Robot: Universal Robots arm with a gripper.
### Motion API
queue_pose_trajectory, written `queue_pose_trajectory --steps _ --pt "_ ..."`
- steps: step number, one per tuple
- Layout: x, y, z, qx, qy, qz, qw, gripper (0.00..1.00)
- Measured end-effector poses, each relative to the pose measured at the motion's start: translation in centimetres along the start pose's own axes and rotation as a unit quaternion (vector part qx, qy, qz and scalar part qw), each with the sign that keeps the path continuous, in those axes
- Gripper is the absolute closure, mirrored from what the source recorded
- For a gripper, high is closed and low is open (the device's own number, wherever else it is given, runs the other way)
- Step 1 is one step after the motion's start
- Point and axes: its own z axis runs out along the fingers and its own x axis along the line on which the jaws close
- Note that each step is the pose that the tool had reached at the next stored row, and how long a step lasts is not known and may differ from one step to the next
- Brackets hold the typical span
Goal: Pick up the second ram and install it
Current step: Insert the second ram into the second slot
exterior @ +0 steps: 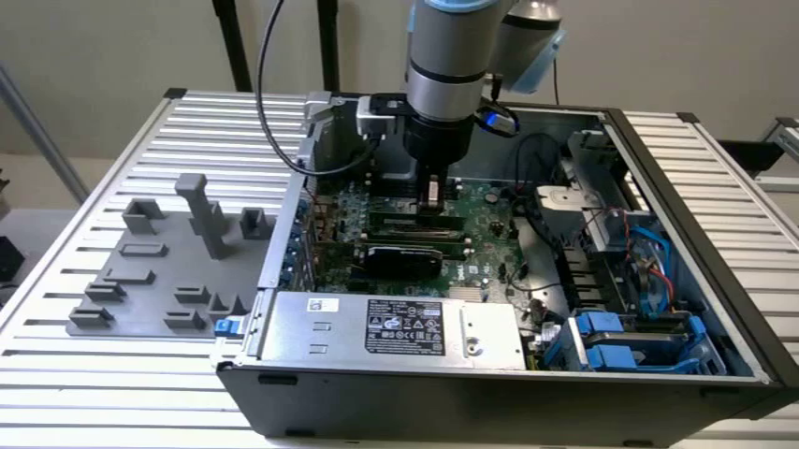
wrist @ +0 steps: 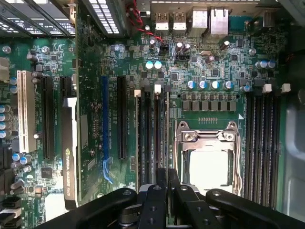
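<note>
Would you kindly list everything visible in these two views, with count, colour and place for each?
table: one, ribbed silver, under everything
computer case: one, dark grey, open on the table
tray: one, grey with upright blocks, on the exterior view's left of the case
motherboard: one, green, inside the case
power supply: one, silver with a black label, along the case's near edge
graphics card: one, black, in an expansion slot
CPU socket: one, silver frame, beside the memory slots
drive caddies: apparently two, blue, in the case on the exterior view's right
second ram: one, dark green, on edge at the memory slots
gripper: one, black, apparently closed on the second ram
arm: one, silver-grey, above the case
</note>
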Motion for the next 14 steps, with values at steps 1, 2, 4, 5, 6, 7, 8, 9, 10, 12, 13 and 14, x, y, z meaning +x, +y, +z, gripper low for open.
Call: queue_pose_trajectory --steps 1,2,4,5,6,7,8,9,10,12,13,14 --pt "0.08 0.0 0.18 0.0001 0.0002 0.001 1.0 1.0" --pt "0.15 -0.01 0.36 0.0003 0.0003 0.001 1.0 1.0" --pt "0.22 0.0 0.64 0.0006 0.0003 0.001 1.0 1.0" --pt "0.24 -0.01 0.7 0.0007 0.0004 0.001 1.0 1.0" --pt "0.27 -0.01 0.75 0.0007 0.0004 0.001 1.0 1.0" --pt "0.3 -0.01 0.79 0.0008 0.0004 0.001 1.0 1.0" --pt "0.31 -0.01 0.85 0.0009 0.0003 0.001 1.0 1.0" --pt "0.33 -0.02 0.9 0.0009 0.0004 0.001 1.0 1.0" --pt "0.34 -0.02 0.97 0.001 0.0003 0.001 1.0 1.0" --pt "0.38 -0.01 1.06 0.001 0.0004 0.001 1.0 1.0" --pt "0.39 -0.02 1.09 0.001 0.0004 0.001 1.0 1.0" --pt "0.39 -0.02 1.1 0.0009 0.0005 0.001 1.0 1.0"
